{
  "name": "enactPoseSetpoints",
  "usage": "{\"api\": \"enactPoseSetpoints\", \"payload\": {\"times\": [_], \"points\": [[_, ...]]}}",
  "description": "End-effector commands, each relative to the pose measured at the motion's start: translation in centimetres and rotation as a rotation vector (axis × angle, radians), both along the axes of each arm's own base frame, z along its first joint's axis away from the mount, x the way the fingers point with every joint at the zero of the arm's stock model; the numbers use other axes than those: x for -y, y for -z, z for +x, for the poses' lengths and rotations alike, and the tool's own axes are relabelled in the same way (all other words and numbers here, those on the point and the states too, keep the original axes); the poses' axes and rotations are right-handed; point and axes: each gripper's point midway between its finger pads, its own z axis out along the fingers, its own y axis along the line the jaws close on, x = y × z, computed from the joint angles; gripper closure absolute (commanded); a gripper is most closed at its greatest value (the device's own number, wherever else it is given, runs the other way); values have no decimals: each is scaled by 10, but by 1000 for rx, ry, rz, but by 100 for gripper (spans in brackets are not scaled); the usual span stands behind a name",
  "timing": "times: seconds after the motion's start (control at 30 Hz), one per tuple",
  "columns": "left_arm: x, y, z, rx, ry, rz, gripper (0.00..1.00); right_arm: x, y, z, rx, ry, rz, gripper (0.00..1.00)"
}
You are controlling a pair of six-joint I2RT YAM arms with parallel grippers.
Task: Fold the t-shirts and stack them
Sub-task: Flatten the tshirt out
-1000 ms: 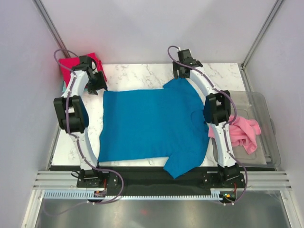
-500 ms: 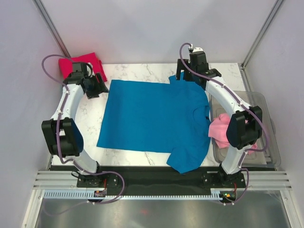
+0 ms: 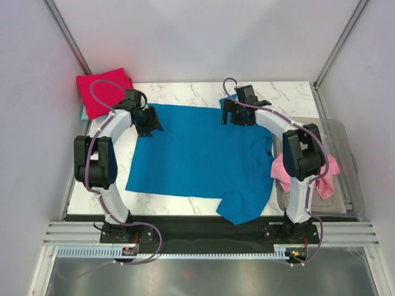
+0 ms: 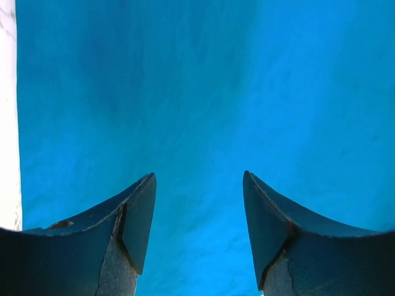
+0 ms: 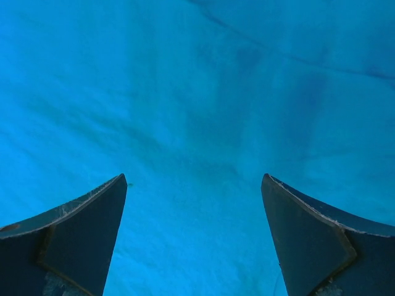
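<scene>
My left claw and right claw gape released over the blue shirt; it looks limp and light, best pinched along its far edge.

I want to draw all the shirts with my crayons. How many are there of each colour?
Blue t-shirt: 1
Red t-shirt: 1
Pink t-shirt: 1
Pale teal t-shirt, only an edge peeking from under the red one: 1
Total: 4
</scene>
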Motion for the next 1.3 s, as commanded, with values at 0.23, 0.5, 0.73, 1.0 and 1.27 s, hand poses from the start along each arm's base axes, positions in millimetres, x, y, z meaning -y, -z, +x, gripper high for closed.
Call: {"api": "enactPoseSetpoints", "payload": {"times": [0.23,0.5,0.73,1.0,1.27], "points": [[-6,39,57,-19,-58,29,36,-23,47,17,-66,-38,28,2],[-44,70,62,-120,-125,74,36,-52,75,39,-115,-94,108,2],[-82,69,68,-124,-215,51,36,-76,76,72,-89,-124,168,2],[-57,-66,70,132,-137,17,35,-93,33,103,0,-150,250,2],[-90,-102,-55,182,-300,181,30,-86,-135,88,213,-186,378,2]]}}
